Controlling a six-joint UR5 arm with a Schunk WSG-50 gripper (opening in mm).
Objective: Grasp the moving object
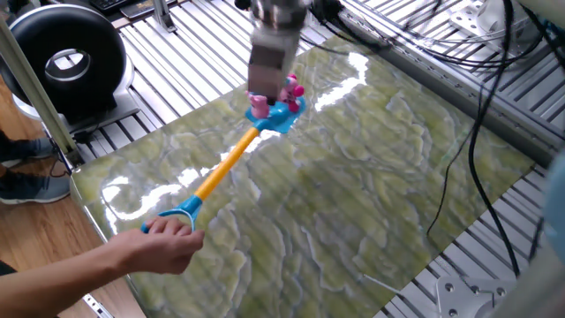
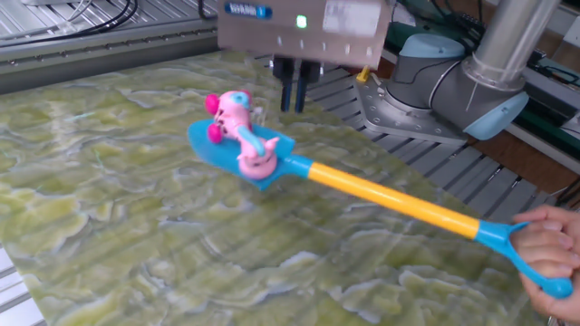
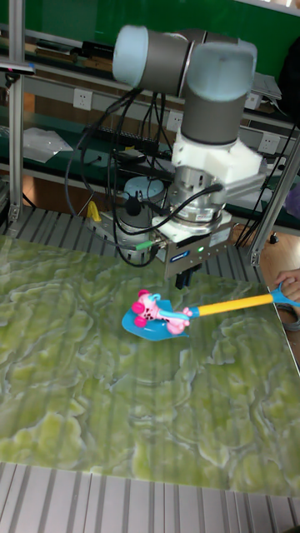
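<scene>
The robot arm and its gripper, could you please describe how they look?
The arm has silver-grey tubes with pale blue joint caps. Black cables trail from it. The gripper is a boxy silver body with a blue label, a lit green light and two dark fingers.

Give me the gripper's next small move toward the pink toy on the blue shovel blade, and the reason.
Probably a short sideways shift over the small pink lumpy toy, then down. The gripper hangs above the green marbled table, beside and just beyond the toy rather than over it, holding nothing. The toy lies on the blade of the blue toy shovel with the yellow shaft, which a person's hand holds by the handle.
</scene>
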